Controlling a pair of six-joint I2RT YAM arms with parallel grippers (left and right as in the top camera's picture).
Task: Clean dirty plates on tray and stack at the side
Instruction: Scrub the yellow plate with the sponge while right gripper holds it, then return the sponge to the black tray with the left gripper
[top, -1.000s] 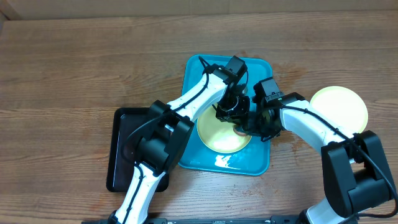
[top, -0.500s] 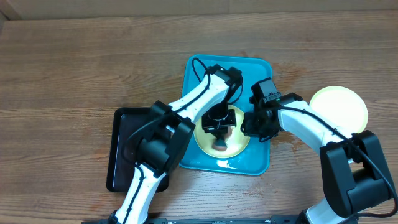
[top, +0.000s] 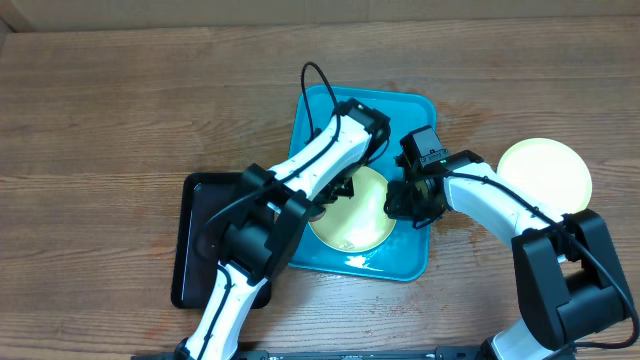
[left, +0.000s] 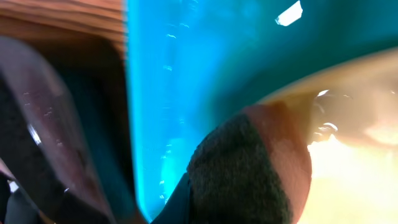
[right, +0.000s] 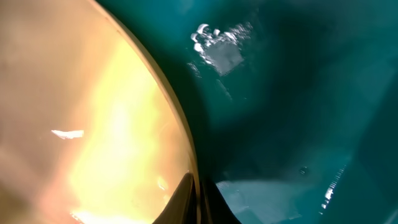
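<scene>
One plate (top: 362, 212) on tray (top: 412, 108) mid-frame, right rim pinched in closed right gripper (top: 397, 203), left rim beside closed left gripper (top: 338, 190) clamping sponge (left: 249, 168).

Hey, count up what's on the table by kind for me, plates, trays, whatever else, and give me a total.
Plates: 2 in view, one plate in the blue tray, one side plate off the tray.
Trays: 2, the blue tray and a black tray.
Sponges: 1, a sponge.
Total: 5
</scene>
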